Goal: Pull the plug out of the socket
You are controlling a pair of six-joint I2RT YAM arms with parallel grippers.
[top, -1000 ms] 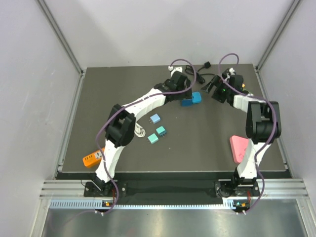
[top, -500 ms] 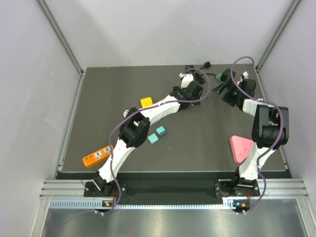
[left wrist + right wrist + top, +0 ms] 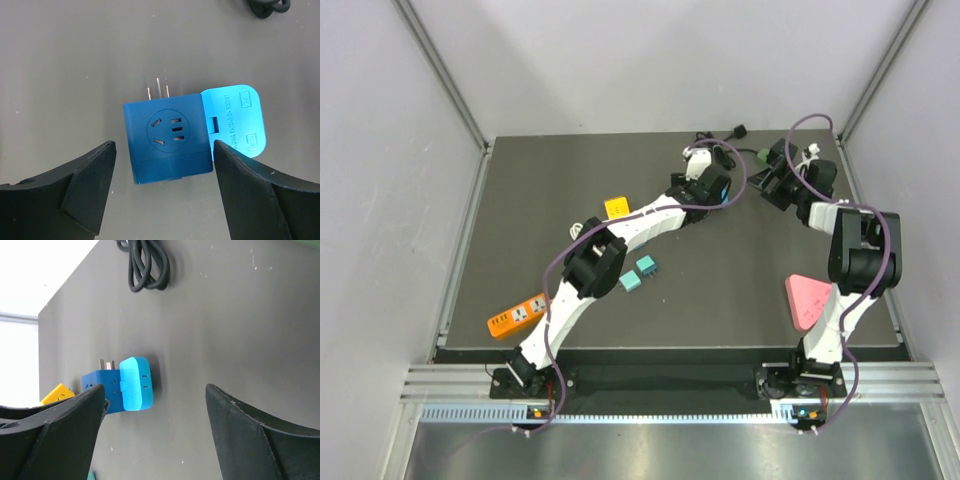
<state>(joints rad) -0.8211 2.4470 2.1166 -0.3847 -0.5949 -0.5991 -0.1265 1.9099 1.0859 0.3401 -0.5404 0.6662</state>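
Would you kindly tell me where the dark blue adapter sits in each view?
Top external: adapter, far middle, only a blue sliver showing.
Left wrist: centre, between the fingers.
Right wrist: left of centre, behind a light blue piece.
Shared landmark: the coiled black cable.

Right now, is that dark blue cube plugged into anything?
Unplugged: the dark blue cube shows three metal prongs sticking out bare, in no outlet.

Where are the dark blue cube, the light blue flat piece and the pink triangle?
dark blue cube (image 3: 167, 136), left wrist view, holed top face
light blue flat piece (image 3: 235, 117), left wrist view, lettered face
pink triangle (image 3: 805, 298), top view, its middle
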